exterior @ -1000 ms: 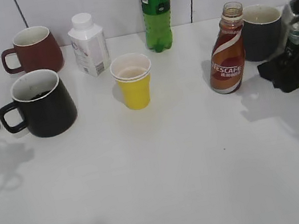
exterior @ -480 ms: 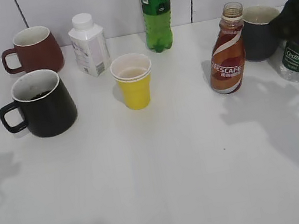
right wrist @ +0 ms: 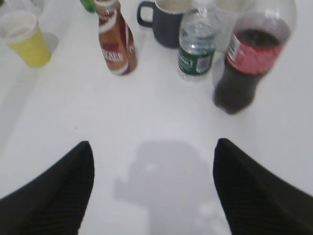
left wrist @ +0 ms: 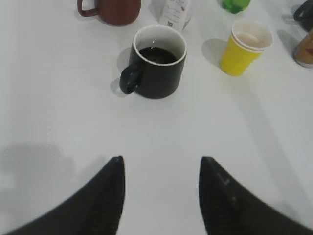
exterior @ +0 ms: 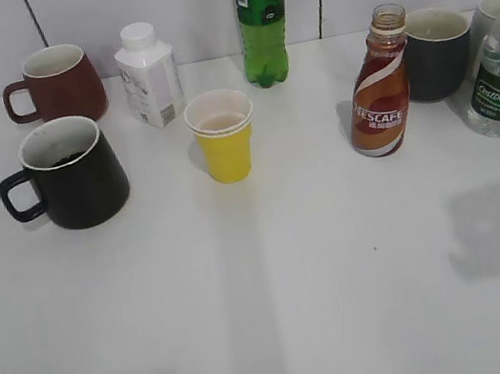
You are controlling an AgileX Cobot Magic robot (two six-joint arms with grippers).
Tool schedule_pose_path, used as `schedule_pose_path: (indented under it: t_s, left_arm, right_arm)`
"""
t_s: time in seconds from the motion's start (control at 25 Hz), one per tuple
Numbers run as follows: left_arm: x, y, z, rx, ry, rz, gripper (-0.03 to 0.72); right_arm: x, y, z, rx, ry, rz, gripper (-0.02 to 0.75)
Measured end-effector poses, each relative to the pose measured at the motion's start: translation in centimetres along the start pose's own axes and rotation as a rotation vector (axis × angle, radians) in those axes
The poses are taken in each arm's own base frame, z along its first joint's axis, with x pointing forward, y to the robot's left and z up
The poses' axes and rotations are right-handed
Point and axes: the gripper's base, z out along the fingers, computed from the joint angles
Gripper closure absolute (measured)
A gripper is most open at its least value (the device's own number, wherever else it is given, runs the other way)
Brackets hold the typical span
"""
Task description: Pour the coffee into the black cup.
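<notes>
Both jaws are open, holding nothing: my left gripper (left wrist: 161, 196) hangs near the black cup (exterior: 73, 172), already holding dark coffee (left wrist: 158, 55); my right gripper (right wrist: 152, 191) faces the uncapped Nescafe bottle (exterior: 378, 87) further right. Pouring looks finished; next I'd simply confirm.

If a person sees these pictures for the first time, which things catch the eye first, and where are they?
The bright yellow paper cup stands near the middle of the white table, and the tall green soda bottle rises behind it at the wall. At the left, the glossy black mug already holds dark liquid, with a maroon mug behind it. At the right stands the slim brown Nescafe bottle, uncapped, beside a dark grey mug.
</notes>
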Motion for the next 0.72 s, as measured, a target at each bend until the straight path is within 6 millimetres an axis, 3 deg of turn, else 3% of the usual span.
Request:
schedule_pose_path:
  t_s: [0.4, 0.52, 0.72]
  left_arm:
    - [7.0, 1.0, -1.7, -0.014, -0.022, 0.02, 0.309]
    - [8.5, 1.2, -2.4, -0.021, -0.07, 0.042, 0.309]
    - [10.2, 1.4, -3.2, -0.015, -0.14, 0.071, 0.309]
  right_arm:
    - [5.6, -2.7, -8.6, 0.069, 0.04, 0.009, 0.145]
    - [7.0, -3.4, -10.3, 0.076, -0.02, 0.0, 0.146]
    - [9.6, -3.9, -11.0, 0.061, -0.073, -0.048, 0.146]
